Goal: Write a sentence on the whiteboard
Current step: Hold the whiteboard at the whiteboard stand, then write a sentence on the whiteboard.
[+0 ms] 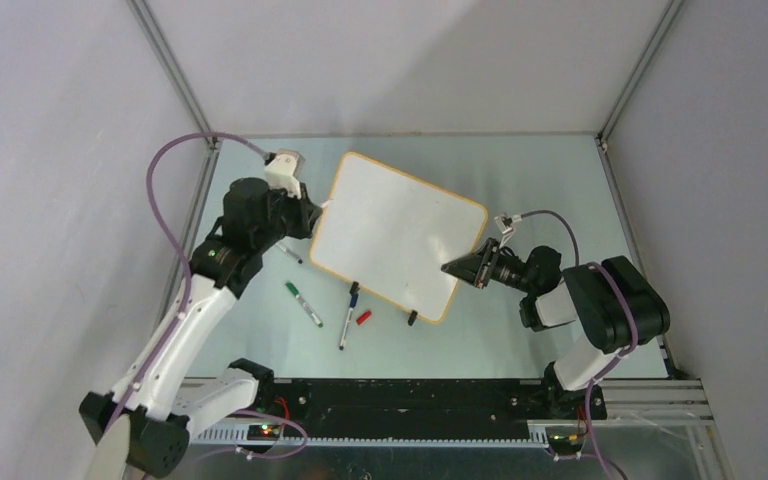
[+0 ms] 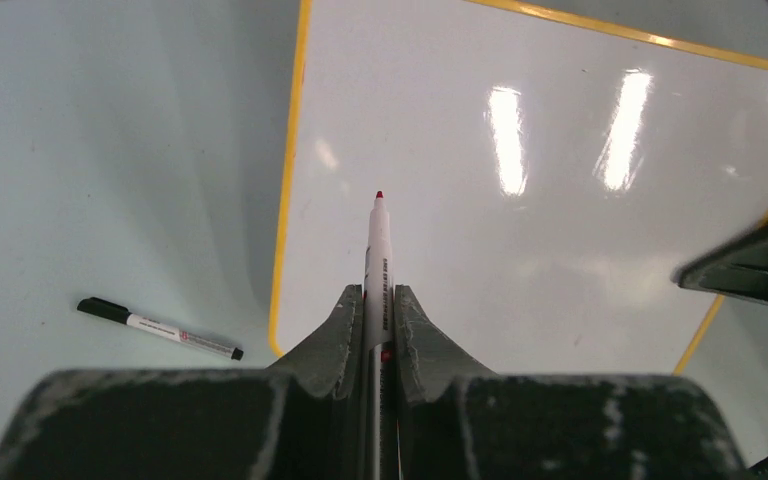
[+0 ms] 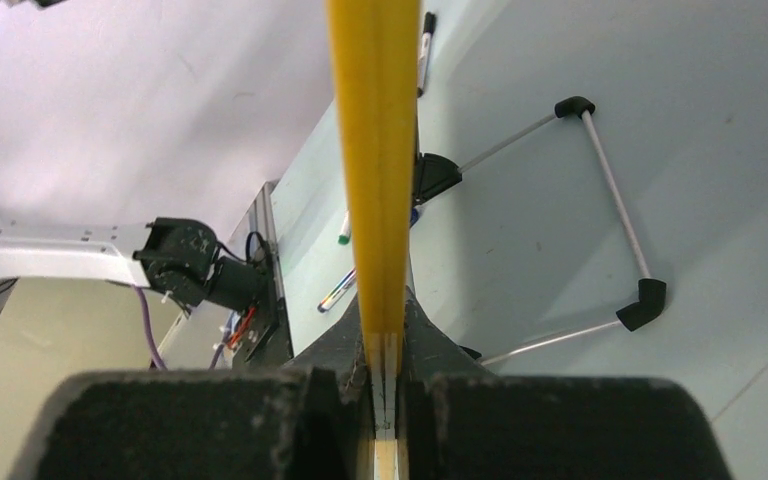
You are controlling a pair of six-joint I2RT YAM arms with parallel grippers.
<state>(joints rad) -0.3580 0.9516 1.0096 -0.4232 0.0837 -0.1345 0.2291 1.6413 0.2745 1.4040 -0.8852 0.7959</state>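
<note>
Whiteboard (image 1: 392,232) edge clamped inside right tool (image 1: 452,268)

This looks like a robotics lab test cell: a pale green counter (image 1: 520,170) closed in by plain grey walls (image 1: 390,60) and aluminium frame posts (image 1: 171,65), with a left arm (image 1: 185,330) and a right arm (image 1: 610,300) fixed at a black base rail (image 1: 410,400), trailing purple cables (image 1: 153,180).

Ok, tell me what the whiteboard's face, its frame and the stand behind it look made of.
Rectangular white whiteboard: glossy coated face, likely melamine or painted steel; lights mirror in it as bright streaks. Its thin orange-yellow frame: smooth, even colour, probably plastic, painted metal possible. Wire stand behind it: thin silvery rods, apparently metal, with black corner joints that look like moulded plastic.
</note>
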